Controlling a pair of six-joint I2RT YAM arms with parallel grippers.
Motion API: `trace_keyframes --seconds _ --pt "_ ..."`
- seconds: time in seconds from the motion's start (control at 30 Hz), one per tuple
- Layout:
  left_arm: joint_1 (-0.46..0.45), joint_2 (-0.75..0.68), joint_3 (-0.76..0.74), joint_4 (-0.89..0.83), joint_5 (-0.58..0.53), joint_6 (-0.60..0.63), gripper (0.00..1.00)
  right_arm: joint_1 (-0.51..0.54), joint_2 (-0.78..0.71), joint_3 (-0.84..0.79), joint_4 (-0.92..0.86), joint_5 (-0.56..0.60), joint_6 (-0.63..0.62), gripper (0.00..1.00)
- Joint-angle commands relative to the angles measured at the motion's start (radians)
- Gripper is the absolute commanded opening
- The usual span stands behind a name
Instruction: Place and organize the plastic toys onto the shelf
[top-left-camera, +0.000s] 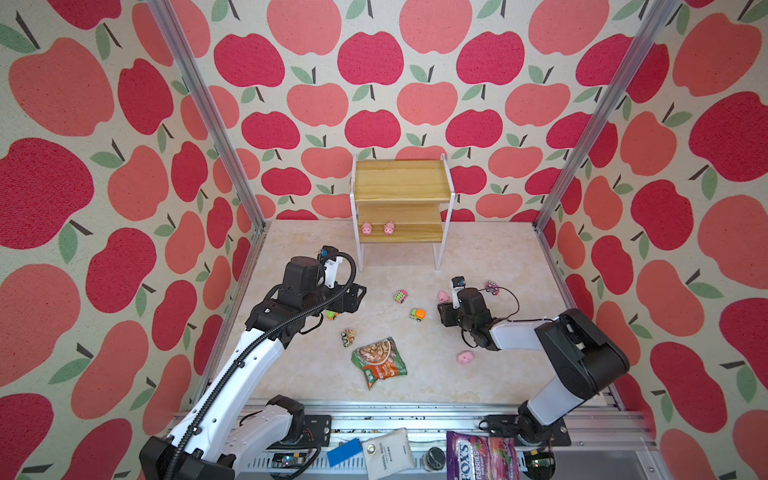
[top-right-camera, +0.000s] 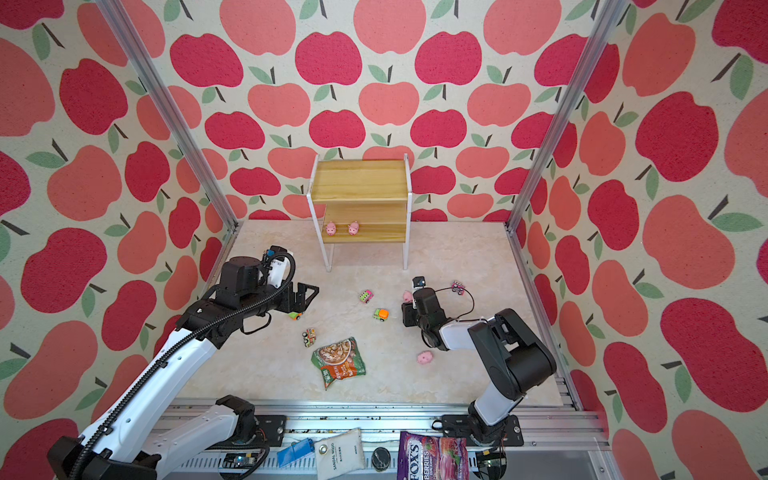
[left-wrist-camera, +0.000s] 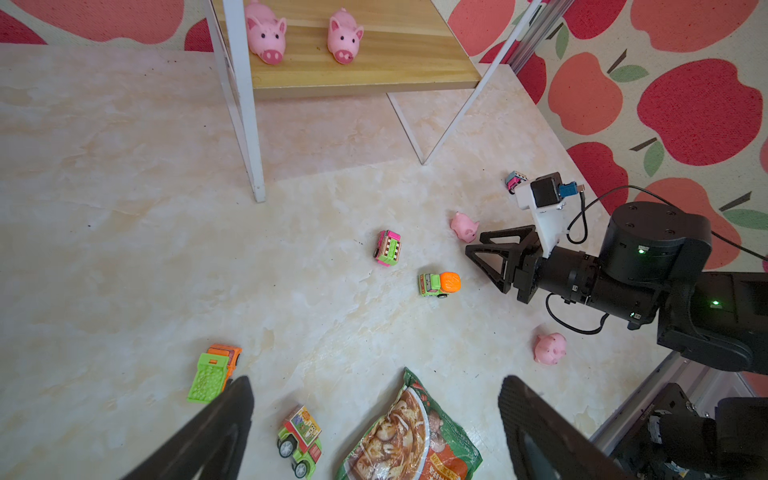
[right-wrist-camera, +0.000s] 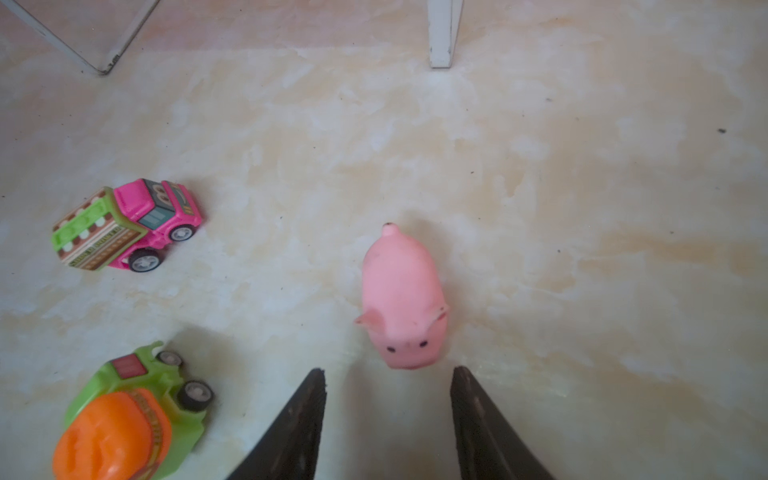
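Two toys are shelved, says Ana: one small pink rubbery pig figure (top-left-camera: 366, 228) and a second pig like it (top-left-camera: 389, 227) stand side by side on the lower board of the two-tier rack of yellowish wood and white metal frame (top-left-camera: 401, 178). Its top board is bare.

And the rest? asks Ben.

Seven lie on the marbled tabletop (top-left-camera: 478, 249), so I judge the job under a third done. There is a third pink pig (right-wrist-camera: 401, 295), a fourth pink pig (top-left-camera: 465, 357) nearer the right arm's base, a pink-and-green truck (top-left-camera: 401, 296), a green truck with an orange drum (top-left-camera: 417, 314), a green-and-orange tipper truck (left-wrist-camera: 214, 370), a yellow-and-green truck (left-wrist-camera: 301, 440) and a small pink truck (top-left-camera: 492, 287).

Is anything in hand?

No. The right gripper (right-wrist-camera: 387, 374) has its jaws partly apart with nothing between them. The third pink pig stands just ahead of the tips, snout towards them, so I take it for the next pick. The left gripper (left-wrist-camera: 376, 382) gapes wide and empty, with the tipper truck just beside one finger.

And the green-and-orange snack packet (top-left-camera: 378, 361)?

It lies flat near the yellow-and-green truck. It is no toy, so I'd leave it.
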Motion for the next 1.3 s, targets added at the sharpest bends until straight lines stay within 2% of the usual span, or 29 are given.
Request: trace_keyframes --seconds 0.0,0.4,0.57,0.7,0.93,1.13,1.27 --pt "-0.006 -0.022 -0.015 0.014 -0.019 0.027 0.94 0.007 0.037 -0.015 0.092 0.032 -0.036 0.51" --pt "-0.006 -0.045 -0.032 0.039 -0.046 0.027 0.93 0.008 0.139 -0.09 0.332 0.039 -0.078 0.41" --pt "-0.006 -0.062 -0.046 0.057 -0.049 0.026 0.93 0.008 0.127 -0.107 0.38 0.024 -0.111 0.23" --pt "-0.004 -0.059 -0.043 0.055 -0.058 0.029 0.93 0.008 0.042 -0.095 0.292 0.014 -0.143 0.13" --pt "0.0 -0.051 -0.04 0.05 -0.061 0.029 0.93 0.007 -0.099 -0.071 0.133 -0.043 -0.153 0.06" --pt "0.005 -0.044 -0.035 0.043 -0.059 0.027 0.93 0.029 -0.193 -0.026 -0.002 -0.076 -0.151 0.05" --pt "0.008 -0.043 -0.034 0.042 -0.055 0.026 0.93 0.084 -0.247 0.058 -0.121 -0.031 -0.152 0.05"
